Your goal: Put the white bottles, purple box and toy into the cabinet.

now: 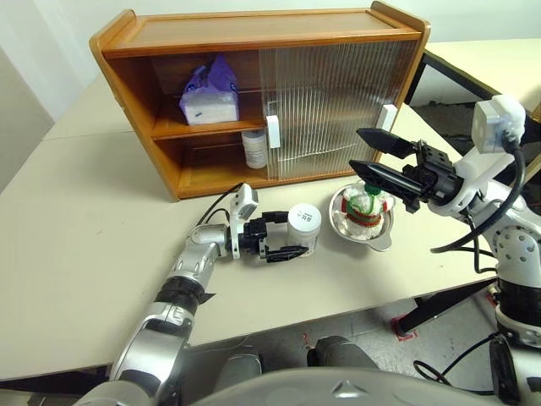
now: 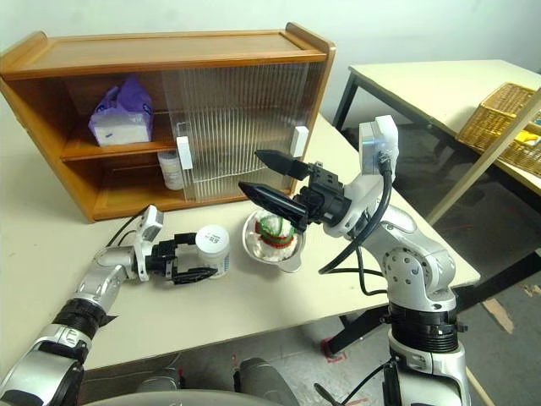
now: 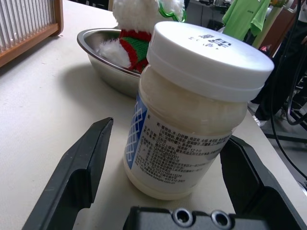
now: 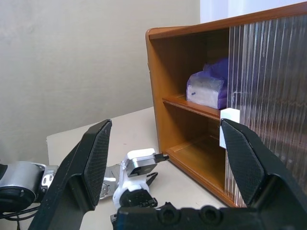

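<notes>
Left gripper (image 1: 285,244), fingers spread, brackets the second white bottle (image 1: 304,228) on the table, ready to close and carry it to the cabinet (image 1: 254,93); right gripper (image 1: 372,154) hovers open above the toy (image 1: 365,205).

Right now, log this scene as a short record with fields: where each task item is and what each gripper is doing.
cabinet: orange-brown wood, left side open
purple box: soft lilac tissue pack, upper shelf
first white bottle: upright plastic jar, lower shelf
second white bottle: on the table, between the open left gripper fingers
toy: white plush, in a shiny metal bowl
right gripper: open, above the bowl, empty
</notes>
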Motion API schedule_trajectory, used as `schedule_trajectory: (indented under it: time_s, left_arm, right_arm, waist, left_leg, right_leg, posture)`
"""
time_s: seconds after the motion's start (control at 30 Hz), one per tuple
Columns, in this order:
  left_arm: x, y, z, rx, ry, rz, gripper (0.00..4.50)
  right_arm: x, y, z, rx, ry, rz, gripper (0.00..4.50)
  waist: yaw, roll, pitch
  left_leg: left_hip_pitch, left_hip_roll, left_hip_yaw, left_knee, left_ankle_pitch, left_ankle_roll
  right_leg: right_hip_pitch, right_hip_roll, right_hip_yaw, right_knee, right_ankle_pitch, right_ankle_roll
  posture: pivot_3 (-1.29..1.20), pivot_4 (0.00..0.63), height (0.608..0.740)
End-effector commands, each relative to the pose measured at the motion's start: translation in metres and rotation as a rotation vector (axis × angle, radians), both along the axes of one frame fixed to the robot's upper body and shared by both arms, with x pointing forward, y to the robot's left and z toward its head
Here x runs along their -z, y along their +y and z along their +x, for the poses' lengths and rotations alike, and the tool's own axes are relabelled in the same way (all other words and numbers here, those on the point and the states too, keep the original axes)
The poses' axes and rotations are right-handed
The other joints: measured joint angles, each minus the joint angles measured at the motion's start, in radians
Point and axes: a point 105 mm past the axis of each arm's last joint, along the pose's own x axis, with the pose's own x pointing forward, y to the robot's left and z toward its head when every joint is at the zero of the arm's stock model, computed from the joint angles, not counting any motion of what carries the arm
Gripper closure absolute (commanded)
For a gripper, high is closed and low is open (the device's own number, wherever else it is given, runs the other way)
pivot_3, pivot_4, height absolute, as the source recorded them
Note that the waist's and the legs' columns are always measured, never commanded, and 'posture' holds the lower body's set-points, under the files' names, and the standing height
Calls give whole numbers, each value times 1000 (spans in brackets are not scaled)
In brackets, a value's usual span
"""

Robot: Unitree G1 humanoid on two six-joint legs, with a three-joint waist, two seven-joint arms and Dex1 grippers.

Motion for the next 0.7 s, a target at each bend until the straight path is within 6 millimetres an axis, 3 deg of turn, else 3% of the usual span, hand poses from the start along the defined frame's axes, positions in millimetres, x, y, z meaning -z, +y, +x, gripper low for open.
schedule_trajectory:
  time_s: [0.03,0.13,0.3,0.7]
  left_arm:
    - [1,-2,1,7,0,7,658]
    - [0,-1,3,2,1,5,1425]
    - [-4,1,7,-30,-4,-13,1425]
    - [-30,52,33,-488,-49,-126,1425]
  right_arm:
    - [-2,-1,-3,2,-6,-3,0]
    - [-2,-1,-3,4,-6,-2,0]
    - [-1,0,-3,3,-5,-1,0]
    - [1,2,-2,-17,4,7,0]
  waist:
    - [-1,0,0]
    - [-2,0,0]
    - [-4,0,0]
    - [-16,0,0]
  left_leg:
    - [0,0,0,0,0,0]
    - [0,-1,0,0,0,1]
    - [0,-2,-1,0,1,2]
    - [-1,-7,1,0,2,4]
  right_leg:
    - [0,0,0,0,0,0]
    - [0,0,0,0,0,1]
    - [1,-1,0,0,-1,0]
    - [0,-1,-4,0,-3,4]
  posture:
    - [-206,0,740]
    - [-204,0,740]
    - [-204,0,740]
    - [-190,0,740]
